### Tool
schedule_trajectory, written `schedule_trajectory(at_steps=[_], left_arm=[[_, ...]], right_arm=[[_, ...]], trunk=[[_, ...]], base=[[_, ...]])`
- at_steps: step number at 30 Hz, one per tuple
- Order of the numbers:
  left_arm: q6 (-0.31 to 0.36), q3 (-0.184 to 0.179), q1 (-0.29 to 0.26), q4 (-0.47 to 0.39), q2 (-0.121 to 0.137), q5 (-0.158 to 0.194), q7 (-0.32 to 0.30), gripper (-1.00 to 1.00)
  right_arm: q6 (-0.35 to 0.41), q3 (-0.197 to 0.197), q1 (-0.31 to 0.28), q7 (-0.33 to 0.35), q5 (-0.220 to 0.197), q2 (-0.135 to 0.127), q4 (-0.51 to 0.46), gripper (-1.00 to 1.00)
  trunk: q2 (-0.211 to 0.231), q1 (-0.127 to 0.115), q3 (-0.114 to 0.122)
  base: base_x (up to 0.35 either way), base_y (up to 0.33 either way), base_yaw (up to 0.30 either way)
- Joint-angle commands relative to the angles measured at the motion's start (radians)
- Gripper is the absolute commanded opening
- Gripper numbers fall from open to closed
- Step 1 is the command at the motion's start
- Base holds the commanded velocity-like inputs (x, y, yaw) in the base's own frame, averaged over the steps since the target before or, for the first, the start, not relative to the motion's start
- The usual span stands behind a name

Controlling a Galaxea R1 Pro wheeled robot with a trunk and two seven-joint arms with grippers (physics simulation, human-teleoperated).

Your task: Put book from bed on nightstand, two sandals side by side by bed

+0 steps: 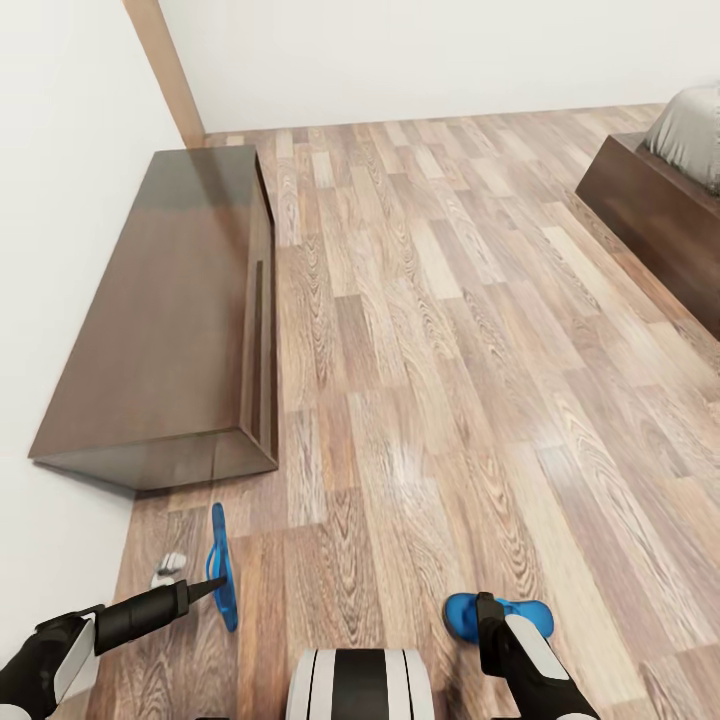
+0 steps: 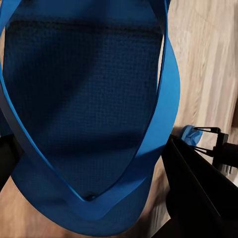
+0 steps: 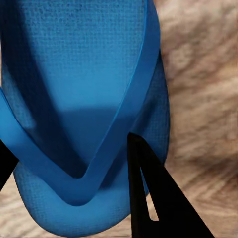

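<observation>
My left gripper [image 1: 214, 584] is shut on one blue sandal [image 1: 221, 570], which stands on edge just above the floor at the lower left. In the left wrist view this sandal [image 2: 84, 99] spans the space between the dark fingers [image 2: 198, 193]. My right gripper [image 1: 487, 612] is shut on the other blue sandal [image 1: 462, 615], held flat at the lower right. Its sole and strap [image 3: 79, 99] lie between the fingers [image 3: 146, 193] in the right wrist view. A corner of the bed [image 1: 650, 200], with a dark frame and a grey mattress [image 1: 690, 130], is at the upper right. The book and the nightstand are out of view.
A long low dark-brown cabinet [image 1: 170, 330] stands against the white wall on the left. Wood-plank floor [image 1: 450, 330] stretches from my base to the bed and the far wall. A small white-grey object [image 1: 168, 568] lies on the floor near the left sandal.
</observation>
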Motion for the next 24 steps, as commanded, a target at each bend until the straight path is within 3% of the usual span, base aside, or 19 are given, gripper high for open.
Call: schedule_trajectory(at_steps=[1,9,12,14,16,20,21,23,24], left_arm=[[0.008,0.001,0.000,0.000,0.000,0.002,-0.002,-1.00],[0.007,-0.001,0.000,0.001,-0.002,0.000,-0.003,-1.00],[0.007,-0.003,0.000,0.001,-0.006,-0.002,-0.003,-1.00],[0.007,-0.003,0.000,0.002,-0.007,-0.003,-0.002,-1.00],[0.006,-0.004,0.001,0.002,-0.007,-0.004,-0.002,-1.00],[0.006,-0.004,0.001,0.002,-0.008,-0.004,-0.003,-1.00],[0.005,-0.005,0.001,0.002,-0.008,-0.004,-0.003,-1.00],[0.005,-0.005,0.001,0.002,-0.011,-0.004,-0.003,-1.00],[0.005,-0.004,0.001,0.002,-0.012,-0.004,-0.003,-1.00]], right_arm=[[-0.007,-0.002,0.000,-0.003,-0.012,0.001,-0.002,-1.00],[0.013,0.017,0.000,-0.002,-0.006,0.001,-0.011,-1.00],[0.045,0.097,0.000,0.033,0.018,-0.003,-0.015,-1.00],[0.053,0.156,0.000,0.089,0.066,-0.026,-0.016,-1.00],[0.057,0.188,0.000,0.123,0.132,-0.066,-0.017,-1.00],[0.060,0.205,0.000,0.140,0.235,-0.128,-0.037,-1.00],[0.060,0.208,0.000,0.143,0.281,-0.160,-0.051,-1.00],[0.061,0.211,0.000,0.144,0.348,-0.192,-0.060,-1.00],[0.061,0.212,0.000,0.145,0.415,-0.204,-0.063,-1.00]], trunk=[[0.000,-0.001,0.003],[0.002,-0.004,0.034],[0.003,-0.006,0.046],[0.003,-0.006,0.054],[0.004,-0.007,0.061],[0.004,-0.009,0.077],[0.005,-0.010,0.081],[0.005,-0.010,0.088],[0.005,-0.011,0.092]], base=[[0.000,0.000,0.000],[0.000,0.000,0.000],[0.000,0.000,0.000],[0.000,0.000,0.000],[0.000,0.000,0.000],[0.000,0.000,0.000],[0.000,0.000,0.000],[0.000,0.000,0.000],[0.000,0.000,0.000]])
